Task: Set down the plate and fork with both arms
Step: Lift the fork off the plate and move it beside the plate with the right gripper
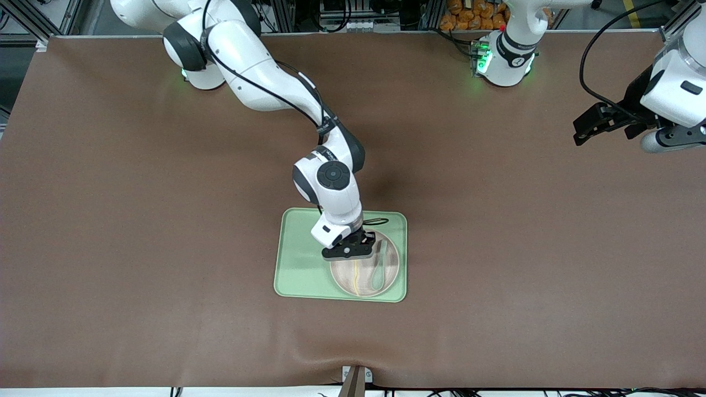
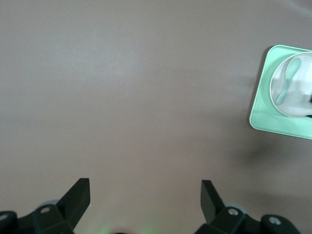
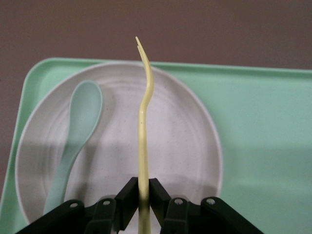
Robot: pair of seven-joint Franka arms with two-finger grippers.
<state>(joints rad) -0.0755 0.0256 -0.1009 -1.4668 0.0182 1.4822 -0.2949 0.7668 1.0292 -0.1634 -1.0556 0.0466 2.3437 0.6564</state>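
Note:
The off-white plate (image 1: pixel 345 278) lies on the light-green tray (image 1: pixel 303 264), toward the tray's left-arm end. My right gripper (image 1: pixel 353 255) is over the plate and shut on the pale yellow fork (image 1: pixel 356 278), which reaches out across the plate. In the right wrist view the fork (image 3: pixel 143 126) runs from between the jaws of the gripper (image 3: pixel 143 195) over the plate (image 3: pixel 185 141). My left gripper (image 1: pixel 584 129) waits open and empty in the air over the table's left-arm end; in the left wrist view it (image 2: pixel 145 192) shows only bare table between its fingers.
A grey-green spoon (image 1: pixel 378 273) lies on the plate beside the fork; it also shows in the right wrist view (image 3: pixel 75 131). The tray (image 2: pixel 273 117) appears at the edge of the left wrist view. A brown mat (image 1: pixel 138 220) covers the table.

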